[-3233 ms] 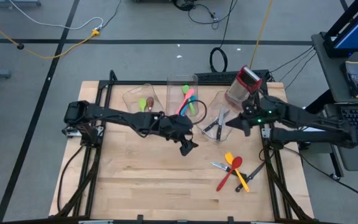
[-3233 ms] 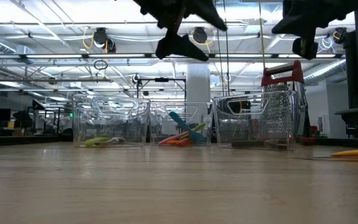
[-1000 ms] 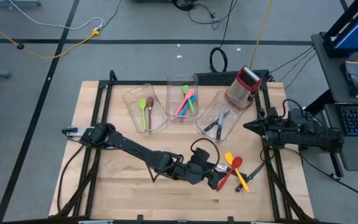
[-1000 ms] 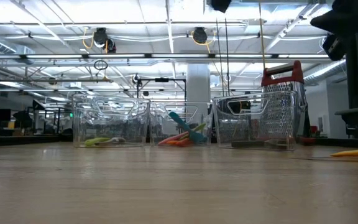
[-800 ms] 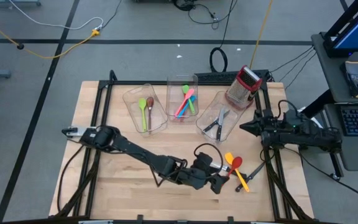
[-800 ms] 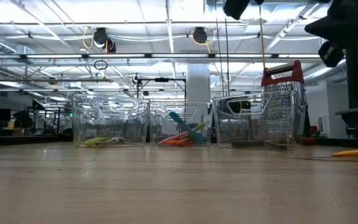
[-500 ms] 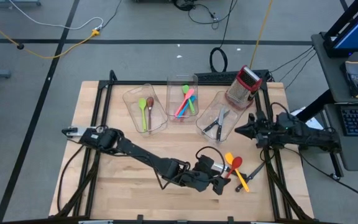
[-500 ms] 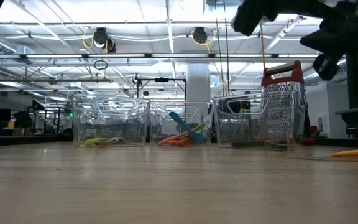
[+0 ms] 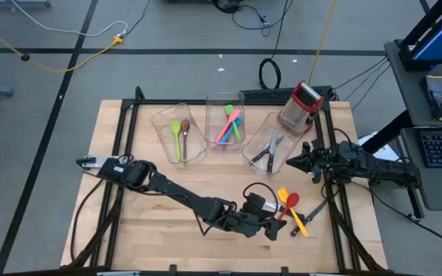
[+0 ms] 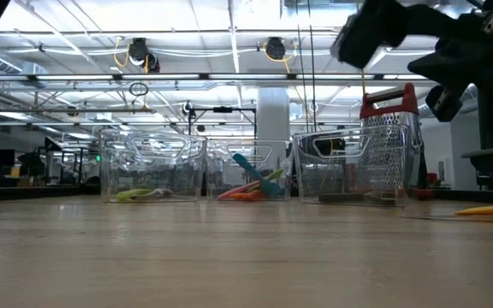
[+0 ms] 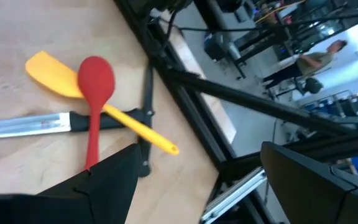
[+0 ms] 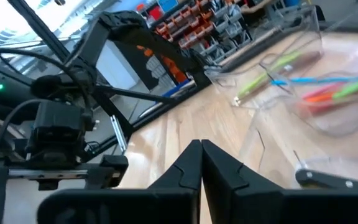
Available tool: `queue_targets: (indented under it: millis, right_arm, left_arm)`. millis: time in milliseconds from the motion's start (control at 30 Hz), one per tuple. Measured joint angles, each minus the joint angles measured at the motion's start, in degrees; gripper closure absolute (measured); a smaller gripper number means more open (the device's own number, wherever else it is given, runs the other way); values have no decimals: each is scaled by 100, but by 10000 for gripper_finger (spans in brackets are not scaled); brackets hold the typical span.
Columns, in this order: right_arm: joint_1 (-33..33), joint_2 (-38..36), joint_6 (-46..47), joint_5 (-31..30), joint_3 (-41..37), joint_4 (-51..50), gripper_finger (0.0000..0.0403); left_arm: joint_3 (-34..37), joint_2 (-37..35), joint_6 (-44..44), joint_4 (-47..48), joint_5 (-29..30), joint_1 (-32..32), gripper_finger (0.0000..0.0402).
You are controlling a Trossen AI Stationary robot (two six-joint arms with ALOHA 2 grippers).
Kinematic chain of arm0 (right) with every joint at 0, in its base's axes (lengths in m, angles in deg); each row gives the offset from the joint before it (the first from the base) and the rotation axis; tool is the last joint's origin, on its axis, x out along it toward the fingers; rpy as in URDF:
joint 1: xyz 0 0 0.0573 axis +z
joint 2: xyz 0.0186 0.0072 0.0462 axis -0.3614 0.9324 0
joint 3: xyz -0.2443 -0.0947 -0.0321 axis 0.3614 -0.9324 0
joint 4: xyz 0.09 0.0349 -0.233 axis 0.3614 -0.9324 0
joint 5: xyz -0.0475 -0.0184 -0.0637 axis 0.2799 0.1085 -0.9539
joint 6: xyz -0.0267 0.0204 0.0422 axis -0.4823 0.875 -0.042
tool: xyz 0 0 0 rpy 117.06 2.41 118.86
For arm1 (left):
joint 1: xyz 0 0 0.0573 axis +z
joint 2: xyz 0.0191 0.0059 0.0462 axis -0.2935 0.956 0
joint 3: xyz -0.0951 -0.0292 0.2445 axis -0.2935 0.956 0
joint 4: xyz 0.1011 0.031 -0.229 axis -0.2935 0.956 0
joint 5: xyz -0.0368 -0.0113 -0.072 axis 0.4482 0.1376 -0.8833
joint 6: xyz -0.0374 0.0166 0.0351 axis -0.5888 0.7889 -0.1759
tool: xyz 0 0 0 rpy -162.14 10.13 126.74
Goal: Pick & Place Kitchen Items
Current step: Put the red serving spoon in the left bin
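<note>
Loose kitchen items lie flat on the table at the near right: a red spoon (image 11: 96, 93), a yellow spatula (image 11: 58, 74) and two black-handled knives (image 11: 36, 124) (image 11: 146, 106). In the high view they are the red spoon (image 9: 290, 202) and yellow spatula (image 9: 283, 196). My left gripper (image 9: 271, 228) hangs open well above them, over the red spoon's handle end, touching nothing. In the left wrist view the spoon's handle runs down to one finger's edge. My right gripper (image 9: 291, 162) is shut and empty, in the air at the right edge beside the right bin.
Three clear bins stand in a row at the back: the left bin (image 9: 176, 132) holds green and brown spoons, the middle bin (image 9: 225, 121) colourful utensils, the right bin (image 9: 269, 150) knives. A red-topped grater (image 9: 302, 103) stands at the back right. Bare wood lies near left.
My left gripper has gone a good way toward the table's near right, over the loose utensils, staying open. My right gripper has come down and reached slightly toward the table's near side, staying shut.
</note>
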Motion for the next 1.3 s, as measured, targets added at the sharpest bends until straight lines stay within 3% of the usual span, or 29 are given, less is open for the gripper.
queue_targets:
  millis: [267,600,800,933,1033,1133,1300]
  right_arm:
    - [0,-2,54,-6,-22,159,399]
    - [0,-2,99,8,-22,334,399]
    - [0,0,396,-4,-22,310,399]
    - [0,0,291,193,-22,370,399]
    - [2,2,37,620,-22,566,399]
    - [2,0,-144,1112,-16,997,402]
    - [7,58,-236,1368,179,1115,402]
  left_arm:
    - [-2,213,26,-529,-105,1,64]
    - [7,392,-150,-255,-140,6,64]
    - [14,352,271,-441,-157,50,64]
    - [14,332,-280,-238,-774,172,64]
    - [14,252,-141,273,-1125,231,64]
    - [14,4,-201,1359,-1246,229,64]
    - [16,-537,-798,3692,-768,91,64]
